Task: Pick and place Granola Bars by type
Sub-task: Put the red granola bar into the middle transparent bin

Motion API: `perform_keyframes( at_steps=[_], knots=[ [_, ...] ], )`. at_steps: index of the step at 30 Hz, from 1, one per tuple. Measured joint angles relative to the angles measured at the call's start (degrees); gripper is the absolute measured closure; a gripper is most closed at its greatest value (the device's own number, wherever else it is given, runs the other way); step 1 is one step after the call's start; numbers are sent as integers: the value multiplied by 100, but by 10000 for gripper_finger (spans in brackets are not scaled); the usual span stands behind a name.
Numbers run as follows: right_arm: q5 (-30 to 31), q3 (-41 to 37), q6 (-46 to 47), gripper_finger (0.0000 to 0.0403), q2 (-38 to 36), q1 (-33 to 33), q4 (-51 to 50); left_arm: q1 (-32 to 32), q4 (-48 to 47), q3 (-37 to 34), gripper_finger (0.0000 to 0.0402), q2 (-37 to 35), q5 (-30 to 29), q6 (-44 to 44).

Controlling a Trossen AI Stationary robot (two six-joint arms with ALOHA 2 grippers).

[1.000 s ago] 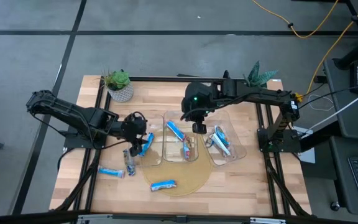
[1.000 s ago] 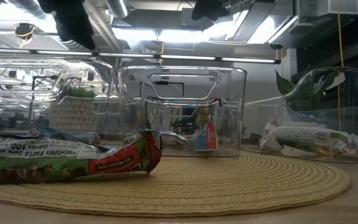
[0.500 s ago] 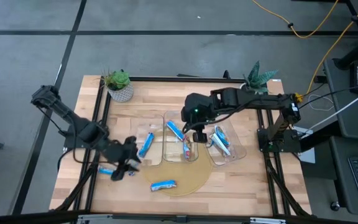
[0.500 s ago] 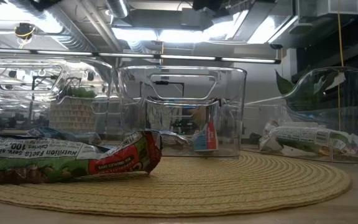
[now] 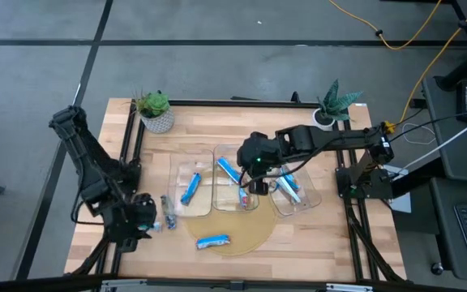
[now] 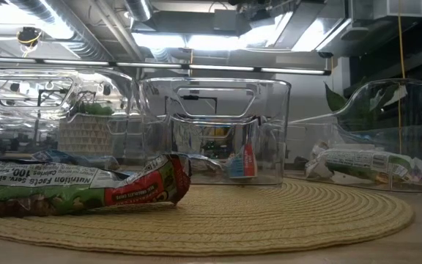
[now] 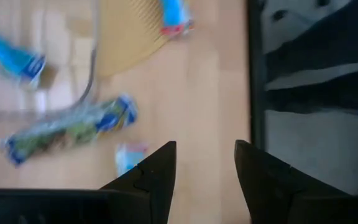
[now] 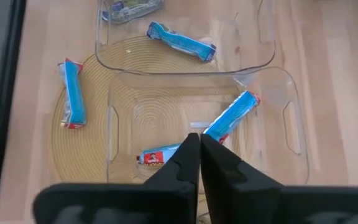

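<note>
**Sorting half done, left arm out at the near-left corner**

From above: three clear plastic bins (image 5: 217, 152) sit in a row mid-table over a round woven straw mat (image 5: 250, 234). The left bin holds a bright blue wrapped granola bar (image 5: 189, 188). The middle one has two blue bars (image 5: 229, 170). The right one carries a silvery bar and a blue one (image 5: 288, 182). Still loose are a blue bar on the mat (image 5: 213, 241) and a silvery bar with dark blue ends (image 5: 169, 212) on the wooden table (image 5: 314, 235). So several are sorted, with at least two left by my count. The left tool (image 5: 140, 217) hangs low over the near-left edge, close to the frame rail. The right tool (image 5: 258, 186) sits over the middle bin.

Table level: a green-and-red wrapped bar (image 6: 79, 187) lies on the mat in front. Neither tool shows here.

Left wrist: fingers (image 7: 148, 177) parted and empty, a small pale-blue wrapper (image 7: 129, 157) just ahead, the silvery bar beyond. Table edge close on one side, so little room there.

Right wrist: fingers (image 8: 185, 158) pinched together, nothing between them, with the bins well below.
</note>
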Motion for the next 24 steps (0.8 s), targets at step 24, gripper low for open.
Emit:
perform_keyframes(
  at_steps=[24],
  knots=[
    [242,0,288,387,0,138,-2,-676,1703,-2237,122,607,65,-2763]
  ],
)
